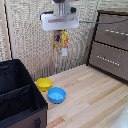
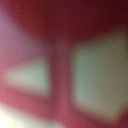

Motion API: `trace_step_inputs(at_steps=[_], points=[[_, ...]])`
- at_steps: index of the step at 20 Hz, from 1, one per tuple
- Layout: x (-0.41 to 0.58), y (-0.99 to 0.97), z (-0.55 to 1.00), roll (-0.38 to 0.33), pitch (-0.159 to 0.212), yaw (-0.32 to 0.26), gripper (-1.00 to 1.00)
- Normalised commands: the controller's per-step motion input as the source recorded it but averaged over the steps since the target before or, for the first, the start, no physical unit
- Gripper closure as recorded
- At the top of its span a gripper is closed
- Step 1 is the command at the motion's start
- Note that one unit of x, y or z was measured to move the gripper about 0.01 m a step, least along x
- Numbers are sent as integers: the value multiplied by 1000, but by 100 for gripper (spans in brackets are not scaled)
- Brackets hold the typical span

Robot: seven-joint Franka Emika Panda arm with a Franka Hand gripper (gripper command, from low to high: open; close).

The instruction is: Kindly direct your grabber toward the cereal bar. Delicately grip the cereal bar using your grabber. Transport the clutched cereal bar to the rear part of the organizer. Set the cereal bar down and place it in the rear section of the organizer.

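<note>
Grabber point(image 1: 61, 31) closed on hanging bar point(image 1: 61, 40), raised high to clear the organizer's point(image 1: 20, 95) wall.

Yellow bowl point(image 1: 44, 84), blue bowl point(image 1: 56, 95), wooden cabinet point(image 1: 111, 44)

**A staged home-like corner built for robot work**

The setting reads as a domestic mock-up inside a robot test space. A light wooden plank tabletop point(image 1: 95, 95) carries household items: a yellow bowl point(image 1: 44, 84) touching a blue bowl point(image 1: 56, 95), with a black fabric organizer point(image 1: 20, 95) just beside them. Behind the bowls stands a pale woven screen point(image 1: 30, 35), and a brown wooden drawer cabinet point(image 1: 111, 42) sits well apart. The wrist view is only a reddish blur.
</note>
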Motion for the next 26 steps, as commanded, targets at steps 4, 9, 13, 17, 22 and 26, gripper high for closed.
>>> trace_step_inputs(at_steps=[4,9,13,17,22,26], points=[[0,307,404,0,-26,-291,100],[0,414,295,0,-6,-253,100],[0,624,166,0,0,-189,100],[0,662,139,0,0,-177,100],[0,694,115,0,0,-165,100],[6,753,90,0,5,-139,100]])
